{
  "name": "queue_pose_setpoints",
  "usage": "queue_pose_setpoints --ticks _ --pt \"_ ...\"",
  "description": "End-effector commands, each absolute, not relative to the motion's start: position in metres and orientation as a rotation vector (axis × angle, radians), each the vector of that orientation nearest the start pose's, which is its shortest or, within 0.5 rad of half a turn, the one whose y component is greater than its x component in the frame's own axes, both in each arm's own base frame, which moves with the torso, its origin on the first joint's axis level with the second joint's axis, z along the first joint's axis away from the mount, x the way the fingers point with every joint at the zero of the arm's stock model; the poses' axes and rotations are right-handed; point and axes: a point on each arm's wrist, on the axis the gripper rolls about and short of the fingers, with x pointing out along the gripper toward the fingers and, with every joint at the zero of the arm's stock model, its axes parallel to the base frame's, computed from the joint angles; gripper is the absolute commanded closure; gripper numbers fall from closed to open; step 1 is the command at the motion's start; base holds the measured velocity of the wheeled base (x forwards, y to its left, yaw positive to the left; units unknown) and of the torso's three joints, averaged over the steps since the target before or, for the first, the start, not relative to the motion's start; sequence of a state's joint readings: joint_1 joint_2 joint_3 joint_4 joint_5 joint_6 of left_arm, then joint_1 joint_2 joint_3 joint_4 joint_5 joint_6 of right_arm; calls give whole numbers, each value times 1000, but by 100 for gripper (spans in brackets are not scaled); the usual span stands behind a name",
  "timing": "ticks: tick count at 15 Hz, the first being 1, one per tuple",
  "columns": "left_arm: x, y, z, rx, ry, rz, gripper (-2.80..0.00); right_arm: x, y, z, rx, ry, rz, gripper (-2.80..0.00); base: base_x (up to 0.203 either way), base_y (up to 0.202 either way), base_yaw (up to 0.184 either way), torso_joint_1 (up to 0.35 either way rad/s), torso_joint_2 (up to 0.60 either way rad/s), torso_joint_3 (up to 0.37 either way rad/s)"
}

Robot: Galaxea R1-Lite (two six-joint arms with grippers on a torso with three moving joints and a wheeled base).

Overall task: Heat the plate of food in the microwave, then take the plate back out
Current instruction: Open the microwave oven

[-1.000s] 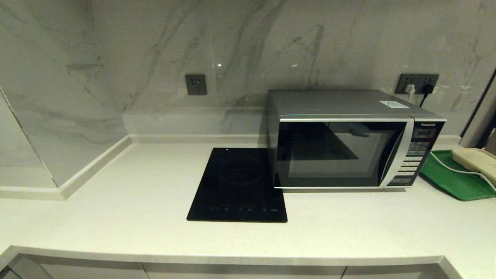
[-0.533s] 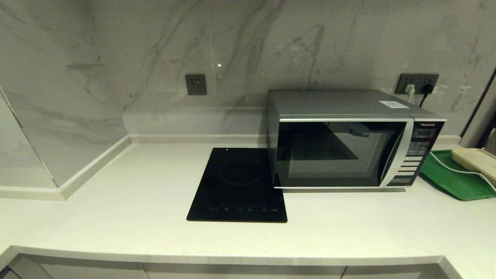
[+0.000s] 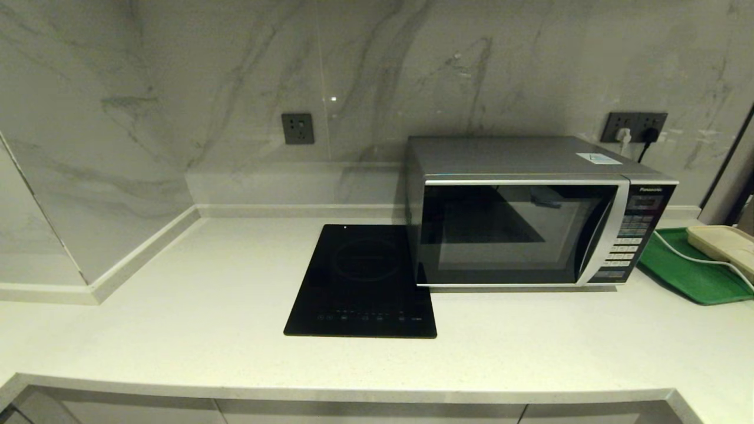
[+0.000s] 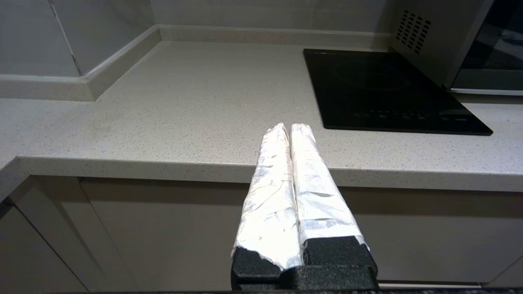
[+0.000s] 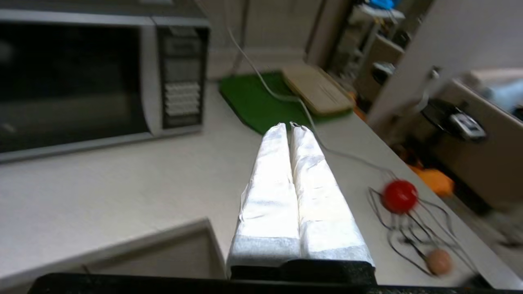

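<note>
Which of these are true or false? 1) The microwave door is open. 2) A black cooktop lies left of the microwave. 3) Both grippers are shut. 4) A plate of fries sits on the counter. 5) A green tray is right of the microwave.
1) False: the microwave door is closed.
2) True: the cooktop lies beside it.
3) True: left gripper and right gripper are shut, empty.
4) False: no plate shows in any view.
5) True: the tray is there.

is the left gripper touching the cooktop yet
Apart. The left wrist view shows the left gripper, shut, at the counter's front edge, with bare counter before the cooktop.
</note>
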State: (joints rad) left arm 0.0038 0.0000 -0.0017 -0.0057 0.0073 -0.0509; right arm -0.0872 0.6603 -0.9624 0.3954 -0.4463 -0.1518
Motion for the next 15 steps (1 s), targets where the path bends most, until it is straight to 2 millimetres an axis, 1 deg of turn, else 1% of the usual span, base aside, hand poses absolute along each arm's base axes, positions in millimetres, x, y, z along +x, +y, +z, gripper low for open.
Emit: queue_pose_setpoints --ticks 1,3,5,6,8,9,11,12,13,15 --pt "-23 0 76 -51 -10 12 0 53 -18 289 -220 337 -629 0 0 0 0 0 0 0" --pt "-23 0 76 -51 -9 12 0 62 -20 269 -288 451 -653 0 0 0 0 0 0 0" --pt "-23 0 77 -52 -9 12 0 79 -24 264 -290 501 -659 0 0 0 0 0 0 0" --pt "-23 0 76 -52 -10 12 0 85 -24 268 -241 471 -631 0 0 0 0 0 0 0" --pt "-23 0 77 -52 -8 12 0 92 -23 295 -177 375 -545 0 0 0 0 0 0 0" --pt "-23 0 76 -52 -10 12 0 103 -24 310 -166 349 -531 0 0 0 0 0 0 0" --pt "-23 0 76 -52 -10 12 0 139 -30 335 -151 326 -527 0 0 0 0 0 0 0" --pt "-23 0 77 -52 -8 12 0 160 -35 344 -142 323 -546 0 0 0 0 0 0 0" --pt "-23 0 77 -52 -9 11 0 182 -40 347 -139 337 -584 0 0 0 0 0 0 0" --pt "-23 0 76 -52 -10 12 0 220 -49 338 -125 389 -669 0 0 0 0 0 0 0"
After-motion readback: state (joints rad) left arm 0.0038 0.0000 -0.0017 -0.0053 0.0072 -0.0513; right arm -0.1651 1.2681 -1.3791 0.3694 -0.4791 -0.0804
